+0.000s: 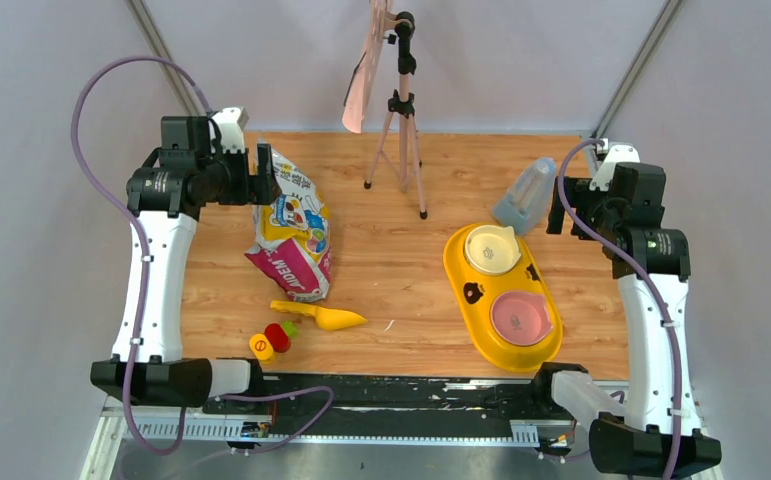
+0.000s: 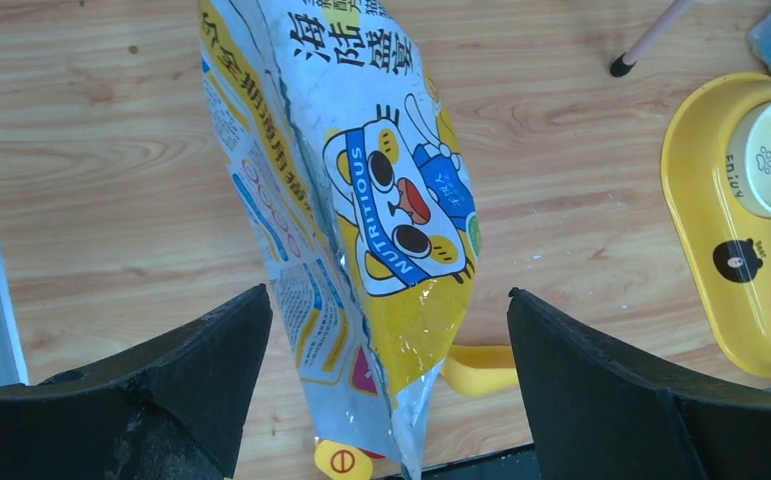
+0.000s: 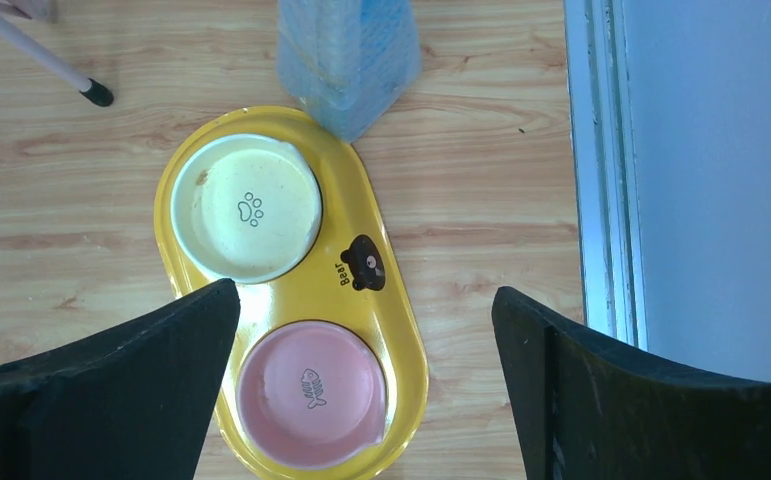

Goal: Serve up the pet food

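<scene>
No pet food kibble shows in any view; both bowls are empty. The printed bag [image 1: 291, 225] stands upright on the left of the wooden table, also in the left wrist view [image 2: 361, 200]. My left gripper [image 1: 264, 175] is open above the bag's top, a finger to each side, apart from it [image 2: 387, 293]. The yellow scoop [image 1: 326, 317] lies in front of the bag. The yellow feeder tray [image 1: 458, 290] holds a cream bowl [image 1: 491, 249] and a pink bowl [image 1: 520, 317]. My right gripper [image 1: 559, 205] is open and empty above the tray [image 3: 366, 290].
A translucent blue bottle [image 1: 526, 193] stands behind the tray, also in the right wrist view [image 3: 349, 55]. A tripod [image 1: 401, 130] stands at the back centre. Small red, yellow and green pieces [image 1: 273, 338] lie near the front edge. The table's right edge [image 3: 601, 200] is close.
</scene>
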Motion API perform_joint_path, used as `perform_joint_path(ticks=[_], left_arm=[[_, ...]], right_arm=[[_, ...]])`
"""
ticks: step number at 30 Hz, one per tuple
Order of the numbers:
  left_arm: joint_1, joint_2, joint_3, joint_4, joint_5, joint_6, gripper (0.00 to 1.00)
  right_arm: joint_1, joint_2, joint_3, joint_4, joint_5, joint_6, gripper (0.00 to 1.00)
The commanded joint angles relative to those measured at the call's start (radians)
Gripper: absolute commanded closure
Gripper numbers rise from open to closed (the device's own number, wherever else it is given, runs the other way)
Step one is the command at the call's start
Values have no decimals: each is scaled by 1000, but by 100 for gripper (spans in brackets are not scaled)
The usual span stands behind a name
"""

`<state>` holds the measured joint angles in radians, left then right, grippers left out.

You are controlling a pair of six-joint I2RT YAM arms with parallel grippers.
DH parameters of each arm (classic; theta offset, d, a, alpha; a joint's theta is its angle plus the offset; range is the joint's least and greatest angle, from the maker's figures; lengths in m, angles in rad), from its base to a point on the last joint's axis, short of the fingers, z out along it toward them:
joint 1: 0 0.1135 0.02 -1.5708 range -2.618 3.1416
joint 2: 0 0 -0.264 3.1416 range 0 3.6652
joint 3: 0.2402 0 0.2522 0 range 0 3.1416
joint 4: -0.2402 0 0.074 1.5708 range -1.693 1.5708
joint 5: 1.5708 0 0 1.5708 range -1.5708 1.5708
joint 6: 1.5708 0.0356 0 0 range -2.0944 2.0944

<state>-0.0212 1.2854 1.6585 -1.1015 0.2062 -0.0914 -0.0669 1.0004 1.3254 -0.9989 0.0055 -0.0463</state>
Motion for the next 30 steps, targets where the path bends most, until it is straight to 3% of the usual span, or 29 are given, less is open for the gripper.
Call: perform_joint_path(ticks=[1, 9, 19, 30], left_arm=[[6, 27, 17, -15, 59, 22, 6], [6, 119, 112, -77, 12, 57, 13], [6, 114, 32, -102, 39, 58, 22], [6, 76, -34, -115, 60, 52, 44]], right_arm=[[-1, 2, 59, 55, 35, 19, 0], [-1, -25, 38, 99, -54, -35, 0], [-1, -54, 25, 87, -91, -10, 0], [-1, -64, 0, 96, -124, 0, 0]])
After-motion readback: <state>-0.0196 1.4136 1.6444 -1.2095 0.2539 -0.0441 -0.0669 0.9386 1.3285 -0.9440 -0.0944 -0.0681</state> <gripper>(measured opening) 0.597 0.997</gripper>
